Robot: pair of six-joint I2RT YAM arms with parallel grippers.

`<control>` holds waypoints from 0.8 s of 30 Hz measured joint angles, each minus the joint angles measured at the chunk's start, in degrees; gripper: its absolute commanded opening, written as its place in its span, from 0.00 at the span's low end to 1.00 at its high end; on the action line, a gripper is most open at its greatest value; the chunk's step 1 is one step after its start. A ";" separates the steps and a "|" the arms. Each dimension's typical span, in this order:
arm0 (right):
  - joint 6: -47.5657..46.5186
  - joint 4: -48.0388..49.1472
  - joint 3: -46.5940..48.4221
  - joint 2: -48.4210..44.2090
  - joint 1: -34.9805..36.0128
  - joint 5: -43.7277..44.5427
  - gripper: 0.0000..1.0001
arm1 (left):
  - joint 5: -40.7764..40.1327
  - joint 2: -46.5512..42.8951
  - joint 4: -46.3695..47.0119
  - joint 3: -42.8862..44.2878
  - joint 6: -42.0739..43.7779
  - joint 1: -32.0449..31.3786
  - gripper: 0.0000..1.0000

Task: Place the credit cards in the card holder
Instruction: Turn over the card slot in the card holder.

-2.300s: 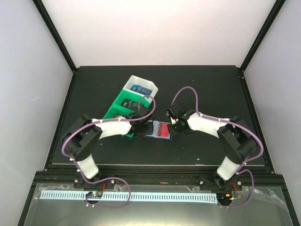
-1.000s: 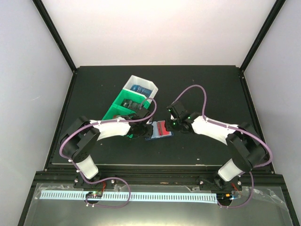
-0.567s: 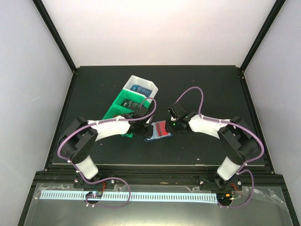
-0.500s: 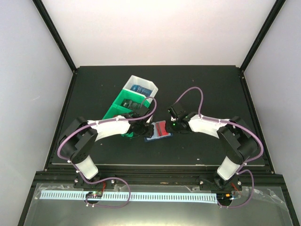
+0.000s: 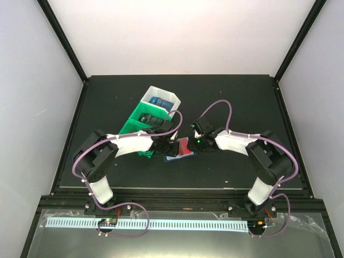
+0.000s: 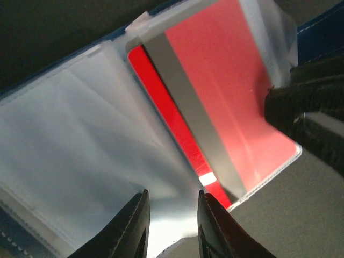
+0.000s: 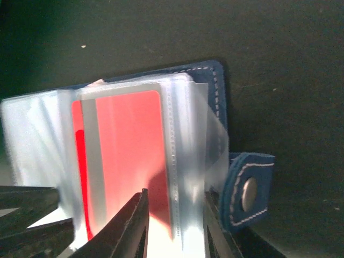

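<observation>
Both arms bent inward, left end effector and right end effector low, facing, fingers nearly together.

Down onto the card holder, spread open on the dark table, blue stitched edge at right, snap tab jutting out lower right with metal stud up. Clear sleeves fanned across the middle, one with a red credit card tucked inside, grey stripe down its left side. Low in shot, right gripper, jaws apart, straddling that sleeve's near end. At lower left, left gripper nosing in, dark tips by the sleeves' edge.
</observation>
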 measured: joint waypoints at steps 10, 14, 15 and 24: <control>0.13 1.31 -0.74 0.00 -1.55 -7.28 0.29 | -3.26 3.02 -1.20 3.63 -1.01 -1.05 0.24; 0.33 2.67 -1.38 0.00 -1.90 -10.05 0.29 | -4.04 3.02 -1.40 3.69 -1.03 -1.09 0.24; 0.42 3.13 -1.55 0.00 -1.90 -10.71 0.29 | -4.20 3.02 -1.44 3.72 -1.03 -1.16 0.24; 2.84 7.85 -3.06 0.00 -2.16 -18.40 0.36 | -5.14 3.02 -1.53 3.72 -1.03 -1.46 0.24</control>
